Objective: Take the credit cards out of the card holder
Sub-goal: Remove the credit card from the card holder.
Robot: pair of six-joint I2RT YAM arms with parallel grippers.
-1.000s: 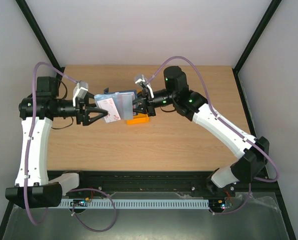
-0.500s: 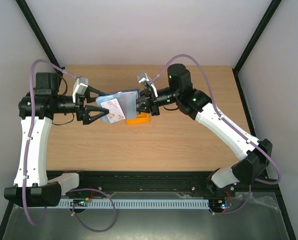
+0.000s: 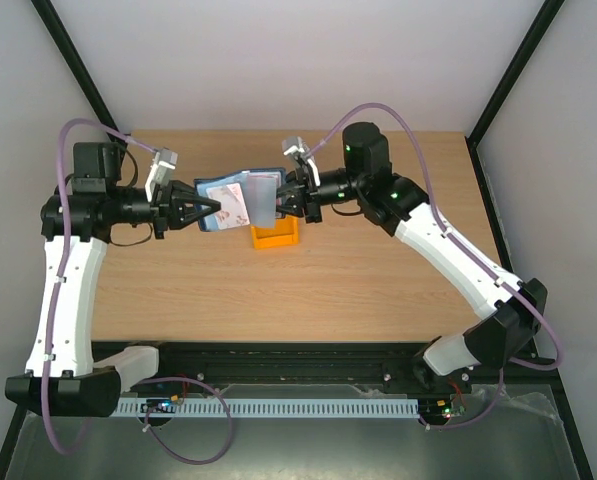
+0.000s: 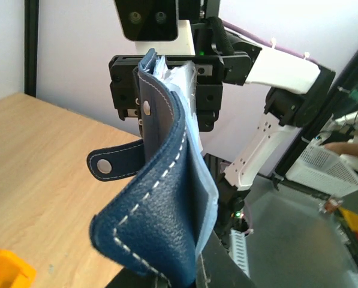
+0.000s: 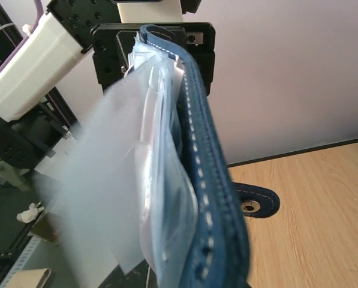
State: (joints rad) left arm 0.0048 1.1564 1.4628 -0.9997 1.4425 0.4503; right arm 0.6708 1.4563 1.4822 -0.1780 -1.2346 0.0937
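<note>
Left fingers (image 3: pixel 198 210) are drawn to a narrow pinch on one end of the dark navy stitched folding card holder (image 4: pixel 161 198). I can't tell whether a card edge is caught in that pinch too. Right fingers (image 3: pixel 286 196) are shut tight on the opposite end.

The holder hangs stretched between both arms, lifted off the wooden worktop (image 3: pixel 328 290), close by the small orange plastic bin (image 3: pixel 275 238) in the top view. The pale thin rectangular credit cards (image 3: pixel 235 206) sit in the pockets with edges showing — none out yet.

Risks, my reading: with both ends clamped, pulling apart only strains the leather. If the left pinch has flap rather than card, nothing comes out — and a loosened card could slip and drop clear of the bin.
</note>
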